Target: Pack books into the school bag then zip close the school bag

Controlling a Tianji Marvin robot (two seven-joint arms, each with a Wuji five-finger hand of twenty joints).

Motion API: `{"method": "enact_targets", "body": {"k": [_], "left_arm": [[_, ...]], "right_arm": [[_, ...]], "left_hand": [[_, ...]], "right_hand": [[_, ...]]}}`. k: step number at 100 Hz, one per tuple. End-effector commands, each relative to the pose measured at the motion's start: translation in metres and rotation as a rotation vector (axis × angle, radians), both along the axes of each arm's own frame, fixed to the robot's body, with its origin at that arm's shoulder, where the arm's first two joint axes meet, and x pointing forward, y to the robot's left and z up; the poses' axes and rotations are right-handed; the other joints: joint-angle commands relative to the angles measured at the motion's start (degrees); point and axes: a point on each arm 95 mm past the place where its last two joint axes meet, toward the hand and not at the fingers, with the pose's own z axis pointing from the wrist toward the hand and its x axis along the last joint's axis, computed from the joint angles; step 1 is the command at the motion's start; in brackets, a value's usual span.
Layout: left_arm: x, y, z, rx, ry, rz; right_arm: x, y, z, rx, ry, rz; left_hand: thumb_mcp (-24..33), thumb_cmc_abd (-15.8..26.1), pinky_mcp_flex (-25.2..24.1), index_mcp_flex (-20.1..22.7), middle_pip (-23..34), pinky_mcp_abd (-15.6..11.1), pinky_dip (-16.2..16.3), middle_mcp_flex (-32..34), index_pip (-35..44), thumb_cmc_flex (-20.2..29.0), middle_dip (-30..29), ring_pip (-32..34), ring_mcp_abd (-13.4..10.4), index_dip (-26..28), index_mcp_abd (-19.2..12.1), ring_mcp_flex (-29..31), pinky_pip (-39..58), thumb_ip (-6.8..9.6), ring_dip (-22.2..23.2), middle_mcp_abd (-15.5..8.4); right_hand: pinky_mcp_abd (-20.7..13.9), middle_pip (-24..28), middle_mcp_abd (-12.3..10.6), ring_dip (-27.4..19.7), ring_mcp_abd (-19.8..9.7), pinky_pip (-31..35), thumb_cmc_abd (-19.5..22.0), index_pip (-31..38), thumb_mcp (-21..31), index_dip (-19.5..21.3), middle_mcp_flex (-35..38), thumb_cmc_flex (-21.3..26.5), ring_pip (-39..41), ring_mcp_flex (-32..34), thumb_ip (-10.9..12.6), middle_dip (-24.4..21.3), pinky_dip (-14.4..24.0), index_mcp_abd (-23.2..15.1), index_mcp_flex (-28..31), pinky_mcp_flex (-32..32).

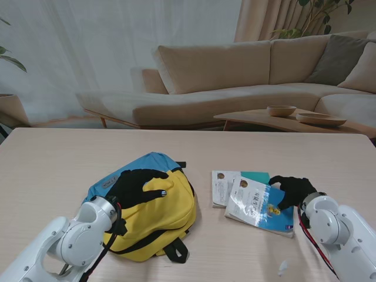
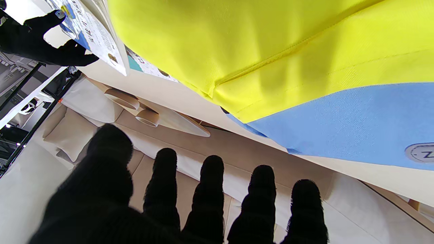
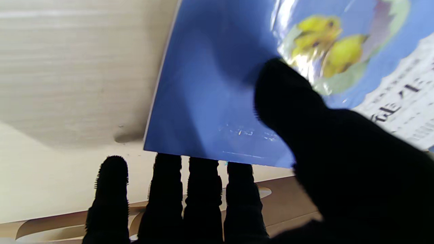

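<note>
Stand view: left hand [image 1: 140,187] hovers open above the school bag [image 1: 154,218]; right hand [image 1: 292,189] is closing on the blue book [image 1: 261,207].

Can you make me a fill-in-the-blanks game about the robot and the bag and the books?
1. The school bag is mostly ____ with a blue top.
2. The left robot hand hovers above the ____.
3. The right robot hand is closing on the top ____, whose cover shows yellow fruit.
4. On the table beside the bag lie ____ books.

Missing words: yellow; school bag; book; two
</note>
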Motion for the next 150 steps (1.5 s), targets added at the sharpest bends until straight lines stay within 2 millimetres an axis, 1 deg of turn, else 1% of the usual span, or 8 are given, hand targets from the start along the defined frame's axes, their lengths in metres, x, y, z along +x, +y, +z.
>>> {"method": "enact_targets", "body": {"k": [1, 22, 39, 52, 72, 86, 105, 150], "left_arm": [[-0.003, -0.003, 0.001, -0.006, 0.009, -0.009], [-0.004, -0.003, 0.001, -0.005, 0.006, -0.008], [-0.006, -0.002, 0.001, -0.006, 0.002, -0.007], [-0.007, -0.001, 0.001, -0.001, 0.001, -0.007], [-0.008, -0.001, 0.001, -0.005, 0.0, -0.005], [-0.01, -0.002, 0.001, -0.011, -0.001, -0.004], [-0.013, -0.002, 0.001, -0.021, -0.003, -0.005], [-0.018, -0.002, 0.004, -0.078, -0.02, -0.02]], "right_arm": [[-0.009, 0.006, -0.018, 0.006, 0.045, 0.005], [-0.009, 0.009, -0.018, 0.029, -0.015, -0.01], [-0.011, 0.011, -0.012, 0.063, -0.078, -0.028], [-0.015, 0.011, -0.003, 0.076, -0.115, -0.025], [-0.025, 0.011, 0.014, 0.128, -0.17, -0.025], [-0.032, 0.012, 0.027, 0.188, -0.225, -0.037], [-0.04, 0.012, 0.049, 0.276, -0.283, -0.039], [-0.05, 0.009, 0.114, 0.474, -0.352, 0.032]], "left_hand": [[-1.61, 2.28, -0.23, -0.48, 0.11, -0.62, 1.28, 0.34, 0.3, -0.09, -0.18, -0.32, -0.55, -1.25, -0.91, 0.25, -2.5, 2.43, 0.34, 0.33], [-1.58, 2.18, -0.16, -0.63, 0.25, -0.66, 1.58, 0.39, 0.26, -0.1, -0.07, -0.23, -0.57, -1.36, -0.66, 0.23, -2.77, 2.43, 0.32, 0.27], [-1.51, 2.12, -0.05, -0.58, 0.25, -0.73, 1.78, 0.34, 0.29, -0.02, -0.05, -0.19, -0.65, -1.4, -0.69, 0.25, -2.89, 2.45, 0.3, 0.28], [-1.49, 2.09, -0.09, -0.61, 0.24, -0.78, 1.88, 0.28, 0.27, 0.02, -0.03, -0.22, -0.69, -1.43, -0.6, 0.17, -2.99, 2.45, 0.27, 0.24], [-1.45, 2.1, -0.04, -0.47, 0.25, -0.74, 2.03, 0.39, 0.26, 0.1, -0.01, -0.24, -0.7, -1.46, -0.52, 0.17, -3.08, 2.44, 0.23, 0.32], [-1.42, 2.02, 0.04, -0.31, 0.28, -0.75, 2.14, 0.43, 0.31, 0.12, 0.02, -0.24, -0.66, -1.44, -0.43, 0.16, -3.09, 2.44, 0.23, 0.33], [-1.34, 2.03, 0.06, -0.22, 0.3, -0.74, 2.24, 0.49, 0.35, 0.19, 0.07, -0.21, -0.61, -1.41, -0.39, 0.18, -3.08, 2.45, 0.23, 0.36], [-1.07, 1.41, 0.38, 0.69, 0.53, -0.44, 2.58, 1.17, 0.63, 0.29, 0.26, 0.1, -0.36, -1.15, 0.51, 0.65, -2.11, 2.37, 0.31, 0.69]], "right_hand": [[2.15, 11.71, -3.05, 3.44, 0.04, 2.23, 0.32, 4.93, 3.8, -0.12, 8.26, 10.38, 7.39, 4.89, 0.32, 5.09, 1.59, 1.45, 5.2, 1.23], [5.69, 11.6, -3.06, 7.23, 1.87, 4.98, 3.05, 9.9, 5.03, 2.13, 13.26, 10.37, 16.49, 11.02, 1.81, 11.35, 3.31, 0.57, 17.11, 4.4], [7.38, 9.98, -1.52, 5.8, 3.59, 7.05, 4.75, 24.55, 6.69, 0.85, 15.93, 7.77, 19.35, 13.37, 3.22, 16.5, 4.92, -12.2, 31.1, 6.22], [6.94, 10.73, -0.58, 7.27, 3.14, 8.42, 7.49, 30.71, 6.65, 3.86, 16.09, 3.49, 19.84, 13.11, 4.06, 19.46, 5.69, -16.52, 36.45, 6.71], [3.8, 5.6, 0.23, 6.94, 3.46, 10.63, 6.01, 29.4, 12.2, 21.68, 10.51, 3.07, 15.8, 10.36, 8.44, 17.4, 7.47, -15.41, 37.02, 6.92], [5.8, -5.14, 4.02, 2.85, 6.27, 13.24, 2.55, 30.11, 17.82, 30.08, 22.29, 3.69, 10.69, 21.68, 11.56, 5.55, 8.73, -12.53, 38.71, 13.29], [7.6, 0.96, 7.11, 0.41, 8.91, 16.85, 2.7, 31.73, 20.59, 41.4, 25.76, 5.22, 19.46, 25.3, 14.53, 9.48, 10.71, -10.53, 39.31, 15.5], [6.5, 3.17, 8.14, 0.91, 9.38, 17.52, 2.75, 30.95, 20.25, 47.74, 25.13, 6.21, 22.67, 23.26, 20.22, 12.56, 11.71, -9.89, 41.49, 13.6]]}}
